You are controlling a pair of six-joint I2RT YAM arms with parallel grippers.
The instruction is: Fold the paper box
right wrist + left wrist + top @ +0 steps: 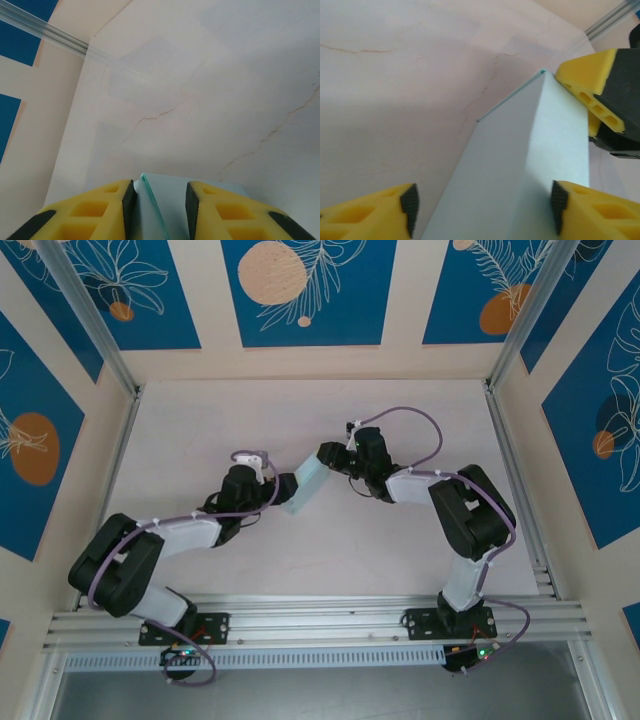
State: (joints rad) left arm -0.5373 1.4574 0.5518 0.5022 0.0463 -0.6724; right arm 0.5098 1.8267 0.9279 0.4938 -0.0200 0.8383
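The paper box [304,484] is a pale light-blue folded card shape held off the table between my two grippers. My left gripper [284,492] is at its near-left end. In the left wrist view the box [520,165] runs up between the yellow fingers [375,215] of my left gripper [485,207], which is open, with a small gap at the left pad. My right gripper [329,461] is at the far-right end, and one of its fingers [590,92] touches the box's top corner. In the right wrist view my right gripper [159,207] is partly open around the box's folded end [165,200].
The pale table [220,420] is ringed by walls with blue panels [300,290]. Aluminium rails [300,618] run along the near edge by the arm bases, and posts [515,470] stand along the sides.
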